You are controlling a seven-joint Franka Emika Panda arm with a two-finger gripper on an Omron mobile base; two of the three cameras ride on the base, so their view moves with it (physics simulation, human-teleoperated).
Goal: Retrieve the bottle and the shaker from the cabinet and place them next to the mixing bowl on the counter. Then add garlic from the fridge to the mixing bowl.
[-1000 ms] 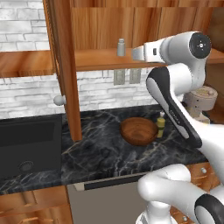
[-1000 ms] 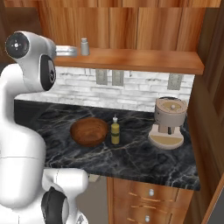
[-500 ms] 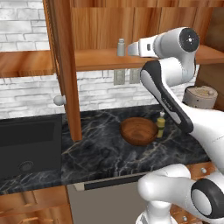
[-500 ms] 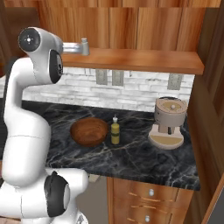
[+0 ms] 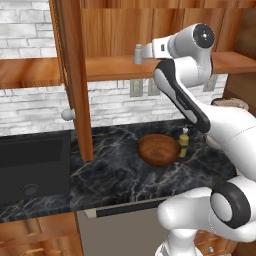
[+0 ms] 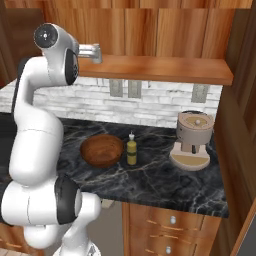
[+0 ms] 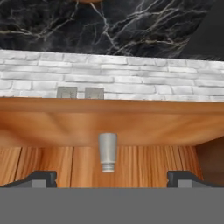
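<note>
- I see my tool spread wide, level with the shaker on the cabinet shelf.
- Shaker sits centred between fingertips, ahead, untouched.

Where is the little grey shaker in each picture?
Left base view: the shaker stands on the cabinet shelf, upper middle, at the hand's front.
Right base view: shaker at upper left, on the shelf's left end.
Hand view: shaker low centre, appearing upside down.
Shared landmark: the two wall outlets.
</note>
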